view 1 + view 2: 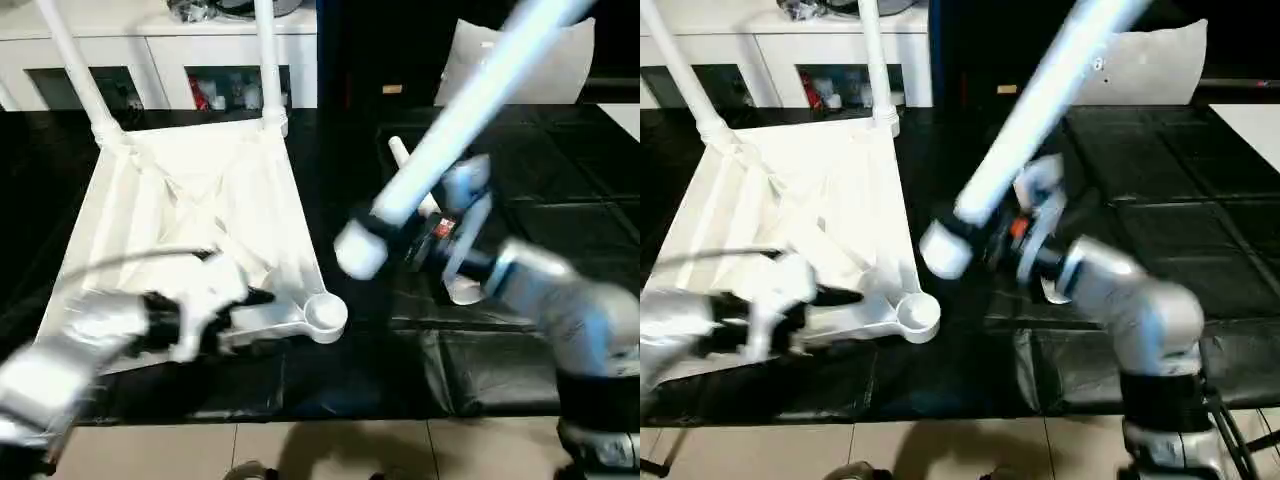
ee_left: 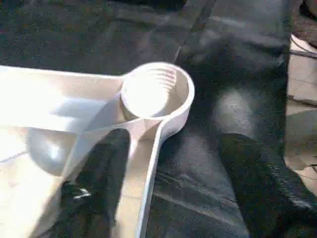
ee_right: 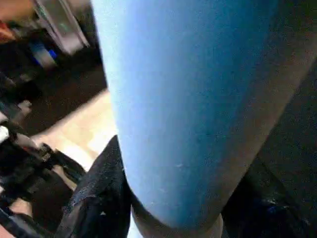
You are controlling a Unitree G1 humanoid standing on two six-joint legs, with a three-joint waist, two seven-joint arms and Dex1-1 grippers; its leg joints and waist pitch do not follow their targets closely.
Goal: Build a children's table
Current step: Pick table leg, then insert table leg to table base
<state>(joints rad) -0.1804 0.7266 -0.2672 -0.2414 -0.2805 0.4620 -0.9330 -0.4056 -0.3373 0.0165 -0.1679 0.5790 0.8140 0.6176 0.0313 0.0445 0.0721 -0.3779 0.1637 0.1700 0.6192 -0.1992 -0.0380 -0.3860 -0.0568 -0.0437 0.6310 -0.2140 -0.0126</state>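
Note:
The white table top [image 1: 200,200] lies upside down on the black surface, ribbed side up. Two legs [image 1: 75,70] [image 1: 267,60] stand in its far corner sockets. Its near right socket [image 1: 325,312] [image 2: 156,91] is empty. My left gripper [image 1: 255,300] is open and straddles the top's near rim beside that socket, one finger [image 2: 99,198] inside the rim and the other outside. My right gripper [image 1: 425,235] is shut on a third leg [image 1: 470,110], held tilted with its flared end [image 1: 360,250] low, just right of the empty socket. Another leg [image 1: 400,155] lies behind it, partly hidden.
The black-covered work surface [image 1: 350,380] ends at a front edge above a tiled floor. White cabinets [image 1: 150,50] stand along the back. A pale cushion-like object [image 1: 510,60] rests at the back right.

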